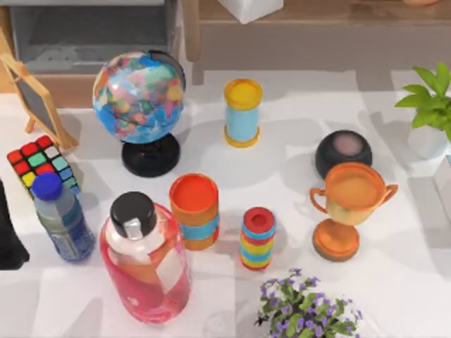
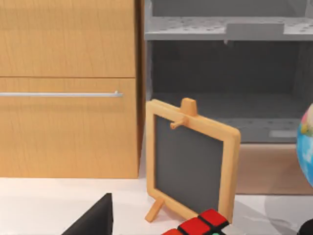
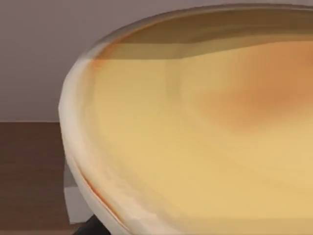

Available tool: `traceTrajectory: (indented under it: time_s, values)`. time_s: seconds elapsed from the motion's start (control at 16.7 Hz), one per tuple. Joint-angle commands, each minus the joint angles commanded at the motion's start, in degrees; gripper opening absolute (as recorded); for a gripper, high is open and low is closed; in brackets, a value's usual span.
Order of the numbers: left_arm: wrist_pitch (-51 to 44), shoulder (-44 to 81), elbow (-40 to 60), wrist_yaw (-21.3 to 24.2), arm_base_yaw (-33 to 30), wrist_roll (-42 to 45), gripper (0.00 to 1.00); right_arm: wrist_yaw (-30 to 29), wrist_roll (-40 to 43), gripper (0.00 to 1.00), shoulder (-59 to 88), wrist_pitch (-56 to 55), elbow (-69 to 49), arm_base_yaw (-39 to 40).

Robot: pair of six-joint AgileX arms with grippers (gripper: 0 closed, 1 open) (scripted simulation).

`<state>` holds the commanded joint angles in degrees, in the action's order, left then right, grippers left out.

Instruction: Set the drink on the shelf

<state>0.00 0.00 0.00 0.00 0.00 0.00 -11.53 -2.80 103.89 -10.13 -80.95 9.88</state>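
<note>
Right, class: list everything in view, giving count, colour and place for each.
wooden shelf: one, light-brown, far edge
round globe: one, multicoloured, far left
wood-framed chalkboard: one, grey, left edge
puzzle cube: one, multicoloured, left
blue-capped plastic bottle: one, blue, near left
black-capped large bottle: one, pink, near left
banded cylindrical tins: three, yellow, orange, striped, centre
round speaker: one, black, right
two-handled trophy cup: one, orange, right
potted plants: two, green, purple-flowered, right, near edge
left arm: one, black, left edge

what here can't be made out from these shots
- Shelf: cut off by the top view's upper edge; its boards mostly out of frame.
- Left tool: a dark shape cut by the top view's left edge.
- Right wrist view: a tan curved surface too close to identify.
</note>
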Motion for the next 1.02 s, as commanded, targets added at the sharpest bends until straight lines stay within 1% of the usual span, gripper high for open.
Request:
traceTrajectory:
  time_s: [0.36, 0.66, 1.02]
  values:
    - [0.00, 0.00, 0.00, 0.00, 0.00, 0.00, 1.00, 0.44, 0.05, 0.00, 7.36, -4.34, -3.92, -0.62]
    - [0.00, 0.00, 0.00, 0.00, 0.00, 0.00, 1.00, 0.49, 0.10, 0.00, 8.16, -4.70, -4.33, -0.70]
    - [0.00, 0.00, 0.00, 0.00, 0.00, 0.00, 1.00, 0.49, 0.10, 0.45, 8.16, -4.70, -4.33, -0.70]
